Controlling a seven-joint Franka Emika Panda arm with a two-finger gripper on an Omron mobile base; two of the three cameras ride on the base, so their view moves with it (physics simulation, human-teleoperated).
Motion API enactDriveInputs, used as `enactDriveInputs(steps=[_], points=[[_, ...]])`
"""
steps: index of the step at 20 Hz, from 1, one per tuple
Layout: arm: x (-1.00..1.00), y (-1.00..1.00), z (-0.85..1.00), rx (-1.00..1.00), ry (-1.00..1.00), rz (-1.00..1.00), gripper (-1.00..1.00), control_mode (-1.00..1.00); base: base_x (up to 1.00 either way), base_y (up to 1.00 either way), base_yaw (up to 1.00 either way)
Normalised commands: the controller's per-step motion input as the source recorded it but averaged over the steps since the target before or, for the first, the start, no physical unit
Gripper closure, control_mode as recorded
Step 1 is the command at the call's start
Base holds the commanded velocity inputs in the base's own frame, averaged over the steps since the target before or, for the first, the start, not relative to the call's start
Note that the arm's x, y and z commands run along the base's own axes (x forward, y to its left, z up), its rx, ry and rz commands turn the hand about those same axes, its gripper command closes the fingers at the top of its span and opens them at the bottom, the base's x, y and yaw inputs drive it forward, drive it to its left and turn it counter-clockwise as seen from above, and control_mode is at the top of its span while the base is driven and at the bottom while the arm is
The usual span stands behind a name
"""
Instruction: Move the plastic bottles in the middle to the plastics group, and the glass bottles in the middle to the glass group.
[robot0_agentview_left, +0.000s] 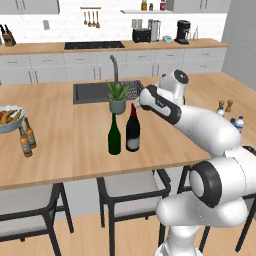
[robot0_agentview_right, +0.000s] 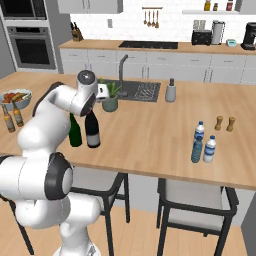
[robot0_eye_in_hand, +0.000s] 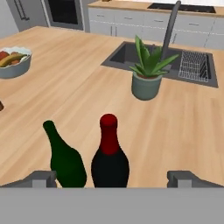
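Gripper (robot0_eye_in_hand: 113, 178) held spread above black bottle (robot0_eye_in_hand: 109, 159), red foil top; green bottle (robot0_eye_in_hand: 64, 157) at 9 o'clock, not touching.

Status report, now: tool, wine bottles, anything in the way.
Tool open, empty, above both wine bottles. Black bottle and green bottle upright mid-counter, side by side. Potted plant just behind them.

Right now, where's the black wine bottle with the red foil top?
The black wine bottle with the red foil top stands mid-counter, right beside the slim dark green wine bottle, just in front of the potted plant.
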Motion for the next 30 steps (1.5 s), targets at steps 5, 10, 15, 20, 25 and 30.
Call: enactDriveInputs(steps=[5, 10, 15, 20, 25, 30], points=[[0.23, 0.06, -0.16, 0.01, 0.00, 0.00, -1.00, -1.00, 0.00, 0.00, 0.00], [0.18, 0.06, -0.21, 0.01, 0.00, 0.00, -1.00, -1.00, 0.00, 0.00, 0.00], [0.23, 0.06, -0.18, 0.01, 0.00, 0.00, -1.00, -1.00, 0.00, 0.00, 0.00], [0.19, 0.04, -0.18, 0.02, 0.00, 0.00, -1.00, -1.00, 0.00, 0.00, 0.00], [0.18, 0.16, -0.04, 0.00, 0.00, 0.00, -1.00, -1.00, 0.00, 0.00, 0.00], [0.20, 0.20, -0.03, 0.00, 0.00, 0.00, -1.00, -1.00, 0.00, 0.00, 0.00]])
